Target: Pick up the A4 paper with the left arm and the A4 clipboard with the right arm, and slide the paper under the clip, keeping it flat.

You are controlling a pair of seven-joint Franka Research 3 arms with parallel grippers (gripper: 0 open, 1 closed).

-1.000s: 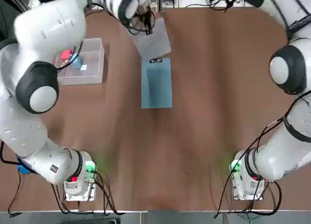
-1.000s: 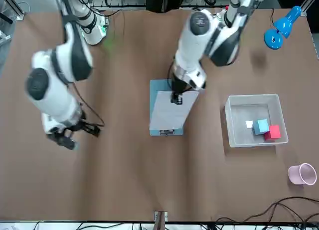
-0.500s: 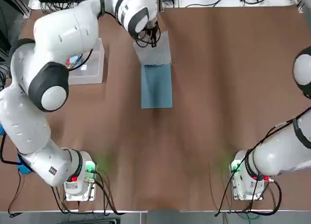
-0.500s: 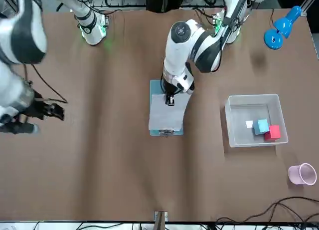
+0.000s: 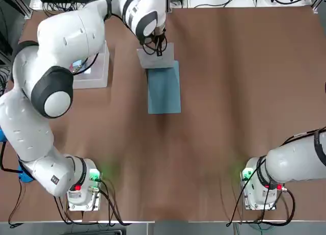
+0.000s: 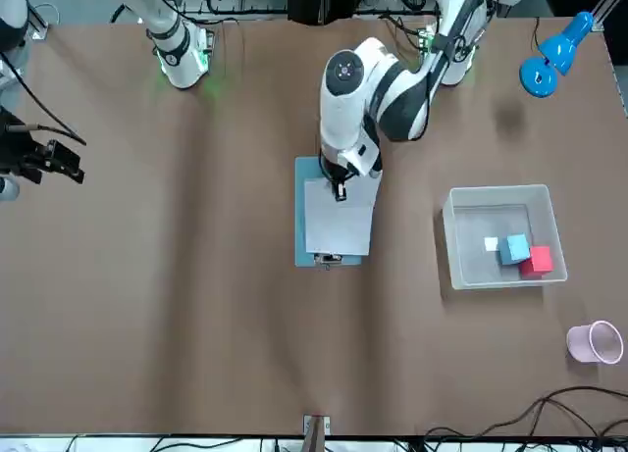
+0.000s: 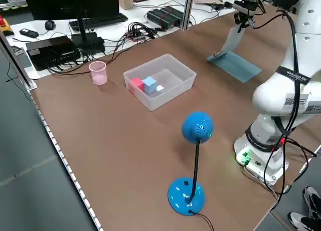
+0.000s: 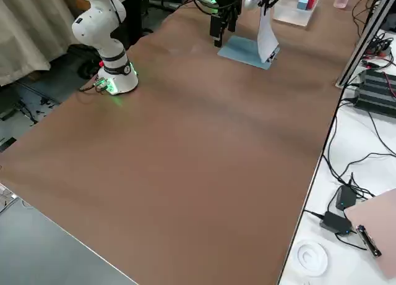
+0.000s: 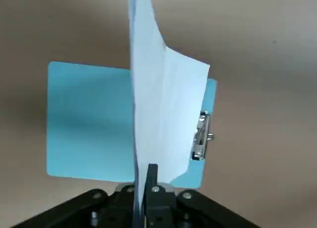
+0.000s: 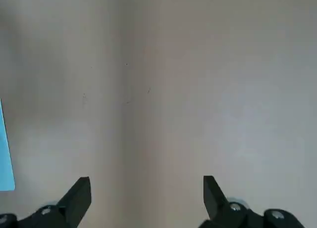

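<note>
The left hand (image 5: 159,49) is above the white paper (image 5: 156,56), over the blue clipboard (image 5: 164,90).

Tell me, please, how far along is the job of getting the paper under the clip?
Done: the left gripper has the paper pinched and raised over the clipboard.
In hand: the sheet's lower edge is near the clip; whether it is under, I cannot tell.
Left: flattening the bent sheet; the right gripper, open and away to the side, holds no clipboard.

white paper (image 9: 173,104): raised, bent | blue clipboard (image 9: 89,124): flat on table, beneath paper
</note>
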